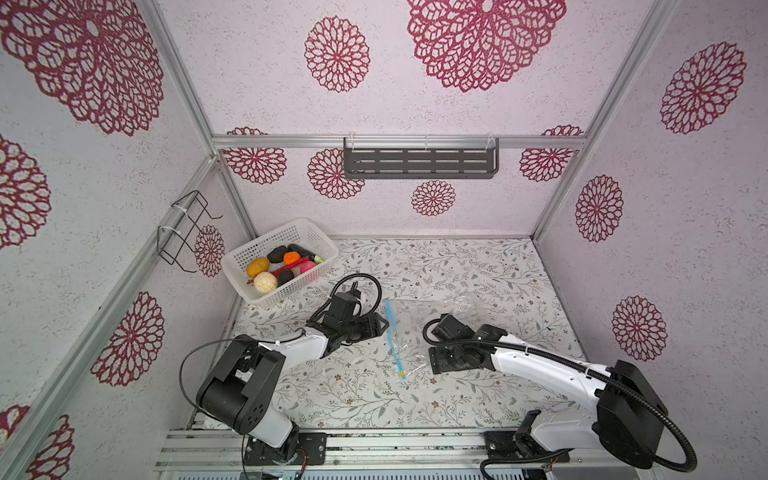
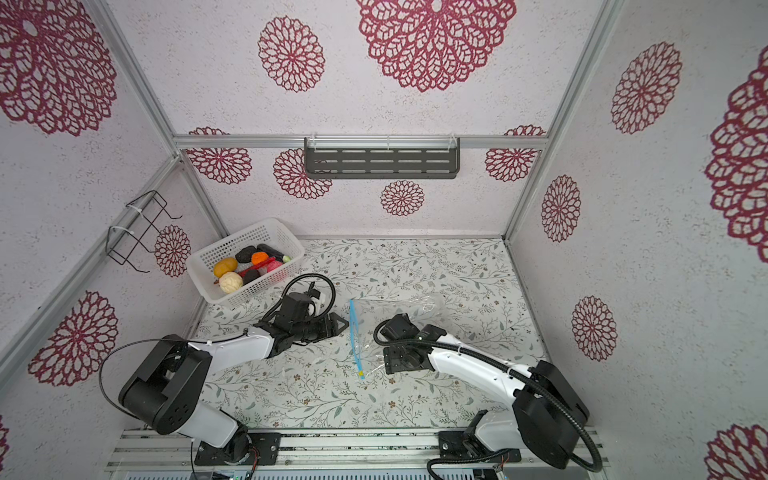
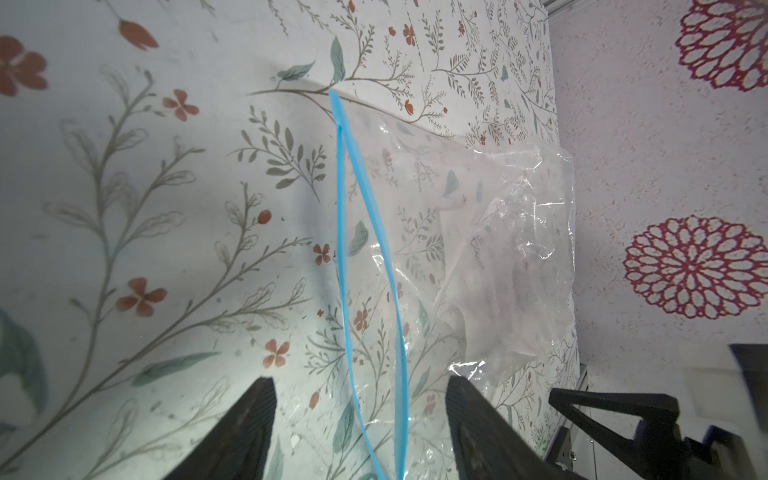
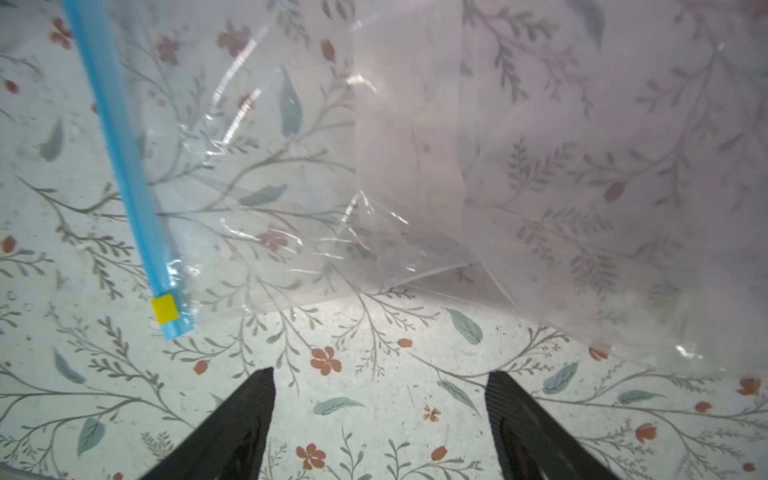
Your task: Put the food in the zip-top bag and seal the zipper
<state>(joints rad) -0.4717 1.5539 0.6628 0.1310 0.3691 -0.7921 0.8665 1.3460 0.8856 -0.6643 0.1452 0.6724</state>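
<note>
The food [image 1: 279,266] lies in a white perforated basket [image 1: 266,241] at the back left: a yellow-orange potato shape, a cream ball [image 2: 230,281], an orange piece, a pink ball, a red chilli and black lumps. The clear zip-top bag [image 1: 415,328] lies flat mid-table. Its blue zipper [image 3: 345,257] is parted along the mouth, and the yellow slider [image 4: 164,309] sits at the near end. My left gripper [image 3: 361,399] is open, and both zipper strips run between its fingers [image 3: 249,428]. My right gripper [image 4: 380,395] is open over bare table beside the bag's near edge.
A grey slotted shelf [image 1: 419,162] hangs on the back wall, and a black wire rack [image 1: 187,232] hangs on the left wall. Patterned walls close in the table on three sides. The aluminium rail [image 1: 374,444] with both arm bases runs along the front.
</note>
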